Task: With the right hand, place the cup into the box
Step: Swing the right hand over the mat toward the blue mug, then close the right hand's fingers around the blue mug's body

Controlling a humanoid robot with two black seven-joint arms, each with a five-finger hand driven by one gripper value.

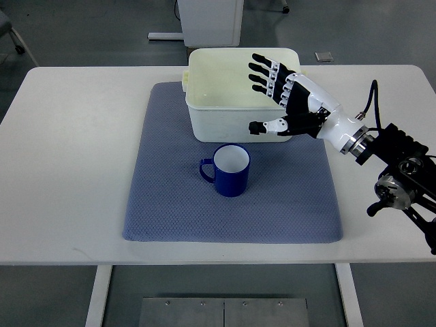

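Cup feel: The cup (231,170) looks hard and stiff, so it will not squash. It is probably light, because nothing can be seen inside it. Its smooth sides may be a bit slippery, and it might chip if dropped.
Where to hold: The best place seems to be around the round body, with fingers on one side and the thumb on the other. The handle sticks out to the picture's left, away from the robot hand, so it looks harder to reach.
Cup look: It is dark blue outside and white inside, with a small blue loop handle. It stands upright with the open top facing up.
Cup place: It sits on the grey-blue mat (170,204), just in front of the box (231,102) and not in it yet.
Box: It is a pale cream tub with an open top, resting on the far part of the mat.
Robot hand: The right robot hand (283,95) hangs over the near right part of the box, fingers spread wide, holding nothing. It is apart from the cup.
Tabletop: The white tabletop (68,150) carries the mat.
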